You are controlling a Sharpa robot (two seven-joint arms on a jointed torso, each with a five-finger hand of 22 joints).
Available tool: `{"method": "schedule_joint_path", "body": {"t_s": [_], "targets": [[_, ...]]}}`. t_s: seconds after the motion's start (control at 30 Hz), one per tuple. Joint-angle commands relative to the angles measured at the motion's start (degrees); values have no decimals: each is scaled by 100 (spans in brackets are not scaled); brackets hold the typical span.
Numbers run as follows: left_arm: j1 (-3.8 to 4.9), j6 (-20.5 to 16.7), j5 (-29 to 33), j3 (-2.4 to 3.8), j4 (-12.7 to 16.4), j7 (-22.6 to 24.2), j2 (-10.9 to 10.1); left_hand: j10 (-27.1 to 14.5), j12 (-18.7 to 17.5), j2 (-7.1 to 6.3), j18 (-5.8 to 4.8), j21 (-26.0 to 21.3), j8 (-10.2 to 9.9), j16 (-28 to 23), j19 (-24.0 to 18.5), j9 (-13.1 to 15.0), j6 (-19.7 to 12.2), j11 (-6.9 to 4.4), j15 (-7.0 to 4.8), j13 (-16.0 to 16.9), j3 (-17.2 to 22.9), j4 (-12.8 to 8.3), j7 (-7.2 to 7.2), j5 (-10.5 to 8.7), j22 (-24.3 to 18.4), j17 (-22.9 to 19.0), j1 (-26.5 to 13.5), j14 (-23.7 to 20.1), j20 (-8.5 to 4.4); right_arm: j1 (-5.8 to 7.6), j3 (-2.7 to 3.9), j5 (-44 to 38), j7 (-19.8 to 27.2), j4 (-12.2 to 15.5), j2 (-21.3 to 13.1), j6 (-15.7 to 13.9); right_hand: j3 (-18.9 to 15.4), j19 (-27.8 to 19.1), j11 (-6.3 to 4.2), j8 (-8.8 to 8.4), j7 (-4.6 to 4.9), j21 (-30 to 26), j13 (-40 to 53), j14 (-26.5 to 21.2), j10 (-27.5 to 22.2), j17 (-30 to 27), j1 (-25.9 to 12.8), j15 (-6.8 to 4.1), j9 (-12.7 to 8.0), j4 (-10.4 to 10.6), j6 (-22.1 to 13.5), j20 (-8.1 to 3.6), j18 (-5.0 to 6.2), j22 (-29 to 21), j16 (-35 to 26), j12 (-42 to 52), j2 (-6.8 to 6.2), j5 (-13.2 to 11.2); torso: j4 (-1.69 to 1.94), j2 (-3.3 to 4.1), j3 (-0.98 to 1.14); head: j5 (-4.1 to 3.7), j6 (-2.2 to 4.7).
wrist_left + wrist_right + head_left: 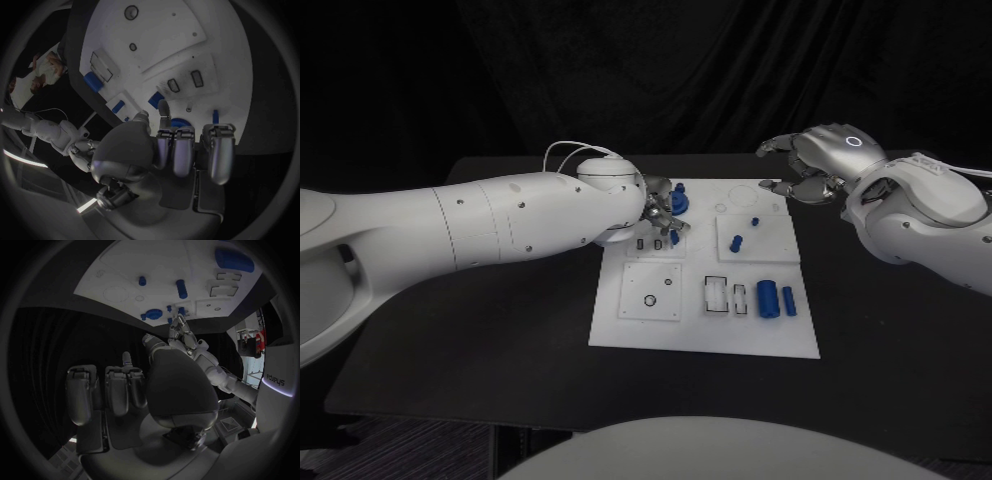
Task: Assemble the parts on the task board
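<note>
The white task board lies mid-table. A blue gear-like part stands near its far left corner, also seen in the left wrist view and the right wrist view. My left hand is right beside it, thumb and one finger reaching to a small blue peg and the other fingers curled; whether they pinch it is unclear. That small blue peg stands just under that hand. My right hand hovers over the board's far right corner, fingers curled in around nothing.
Two blue cylinders lie side by side on the board's near right. Small blue pegs sit on the right middle plate. Rectangular slots and a ring mark the near part. Black table surrounds the board.
</note>
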Motion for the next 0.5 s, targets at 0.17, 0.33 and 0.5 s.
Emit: {"method": "schedule_joint_path", "body": {"t_s": [0.17, 0.33, 0.5], "targets": [[0, 145, 24, 5, -39, 61, 39, 576, 15, -6, -28, -27, -63, 15, 127, 36, 60, -19, -44, 1494, 79, -18, -11, -25, 813, 1509, 141, 615, -27, 5, 4, -41, -93, 2, -3, -1, -6, 585, -10, 21, -4, 19, 1510, 594, 597, 1509, -22, -6, 5, 25, 29, -4, -45, 1507, 17, 15, 14, -14, 4, 1, -2, -3, -17], [-1, 138, 24, 5, -47, 83, 55, 576, 15, -7, -27, -31, -84, 15, 125, 52, 67, -21, -46, 1494, 104, -28, -14, -46, 810, 1509, 175, 615, -28, 5, 4, -41, -95, 3, -6, 0, -6, 585, -10, 21, -4, 19, 1510, 594, 597, 1509, -22, -6, 5, 25, 29, -4, -45, 1507, 17, 15, 14, -14, 7, 7, -8, -2, -17], [-3, 153, 24, 5, -65, 114, 81, 576, 15, -17, -26, -35, -123, 15, 123, 74, 66, -23, -47, 1494, 144, -50, -16, -48, 810, 1509, 234, 615, -31, 6, 4, -41, -94, 13, -9, 2, -7, 585, -10, 23, -4, 19, 1510, 594, 597, 1509, -31, -6, 6, 29, 36, -4, -45, 1507, 17, 15, 19, -13, 4, 3, -4, 4, -17]]}}
